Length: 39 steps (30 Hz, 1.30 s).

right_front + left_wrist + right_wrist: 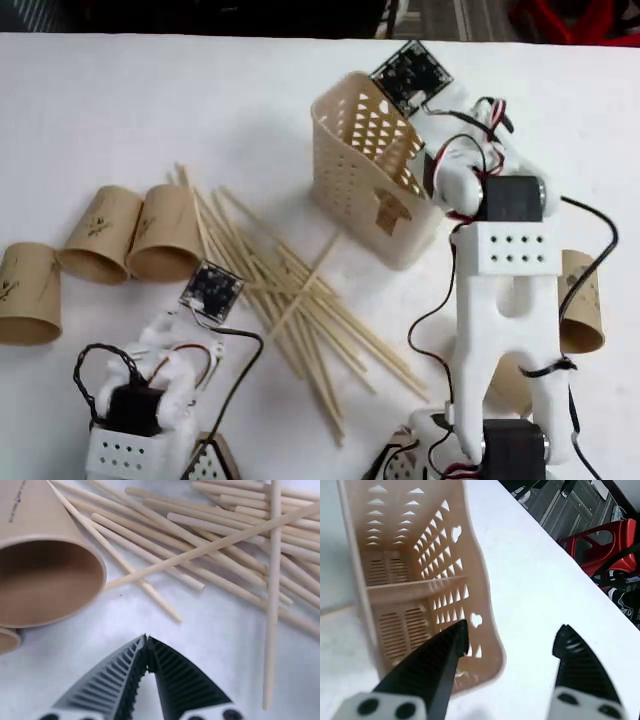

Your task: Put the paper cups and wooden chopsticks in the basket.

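Observation:
Three brown paper cups lie on their sides at the left (30,295) (100,235) (165,235). Another paper cup (582,300) lies at the right, partly behind the right arm. A loose pile of wooden chopsticks (290,300) is spread over the table's middle. The beige slotted basket (365,180) stands tilted at the back centre. My right gripper (514,630) is open at the basket's rim (485,605), one finger over the basket's inside, the other over the table. My left gripper (146,642) is shut and empty, just short of a cup (45,575) and the chopsticks (200,545).
The white table (150,100) extends bare behind the cups. A second cup's edge (7,640) shows beside the near one. The right arm's white body (505,300) lies over the table's right side. Dark furniture and a red object (600,545) stand beyond the far edge.

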Motion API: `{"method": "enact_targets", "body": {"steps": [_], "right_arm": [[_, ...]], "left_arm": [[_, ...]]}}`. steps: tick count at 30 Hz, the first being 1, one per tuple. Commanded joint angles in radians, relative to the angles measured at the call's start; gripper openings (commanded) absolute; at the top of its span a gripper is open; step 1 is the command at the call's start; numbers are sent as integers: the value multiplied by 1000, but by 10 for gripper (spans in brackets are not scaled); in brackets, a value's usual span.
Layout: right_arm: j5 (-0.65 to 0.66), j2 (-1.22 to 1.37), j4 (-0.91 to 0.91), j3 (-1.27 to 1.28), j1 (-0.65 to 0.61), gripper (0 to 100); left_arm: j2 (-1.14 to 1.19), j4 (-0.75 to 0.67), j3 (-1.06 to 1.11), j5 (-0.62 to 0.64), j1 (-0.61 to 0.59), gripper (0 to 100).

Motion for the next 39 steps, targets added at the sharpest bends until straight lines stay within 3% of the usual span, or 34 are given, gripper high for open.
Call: {"method": "enact_targets", "body": {"steps": [1, 8, 15, 20, 26, 39], "right_arm": [[-11, -16, 163, -138, -53, 276], [-123, 4, 216, -149, -150, 276], [-236, 93, 231, -146, -157, 276], [-241, 162, 259, -146, -157, 272], [-235, 194, 259, -152, -156, 179], [-239, 10, 292, -189, -191, 219]], "left_arm": [[-2, 0, -48, -2, 5, 24], [-2, 0, -48, -2, 5, 24], [-2, 0, -48, -2, 5, 24], [-2, 0, -48, -2, 5, 24], [-2, 0, -48, -2, 5, 24], [-2, 0, -48, -2, 5, 24]]}}
